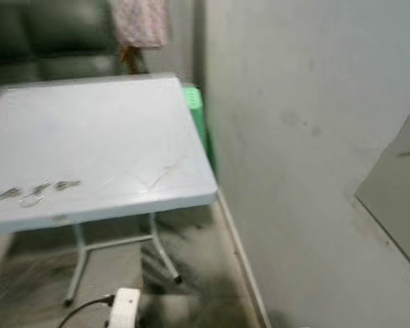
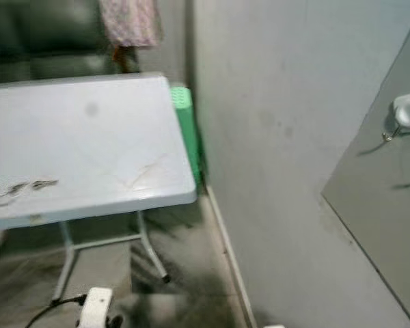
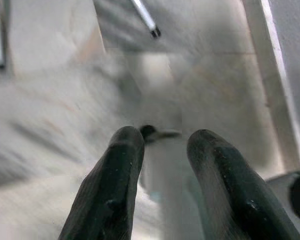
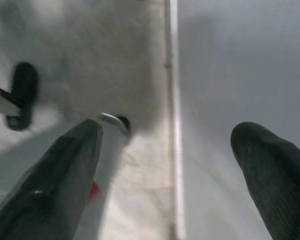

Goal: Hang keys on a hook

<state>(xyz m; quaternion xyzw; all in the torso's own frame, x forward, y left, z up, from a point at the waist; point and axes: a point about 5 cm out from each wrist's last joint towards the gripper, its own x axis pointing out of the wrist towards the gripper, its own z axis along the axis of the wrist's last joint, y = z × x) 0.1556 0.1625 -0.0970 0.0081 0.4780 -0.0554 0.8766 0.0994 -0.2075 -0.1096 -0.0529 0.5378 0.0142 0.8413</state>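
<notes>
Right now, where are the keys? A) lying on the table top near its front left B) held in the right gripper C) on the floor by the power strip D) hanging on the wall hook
A: the keys lie flat on the light blue table near its front left edge, while the white hook on the grey panel at right carries no keys.

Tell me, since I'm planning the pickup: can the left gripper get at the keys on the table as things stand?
Probably not yet. The keys lie on the table, while the left gripper hangs low over the floor, jaws open.
</notes>
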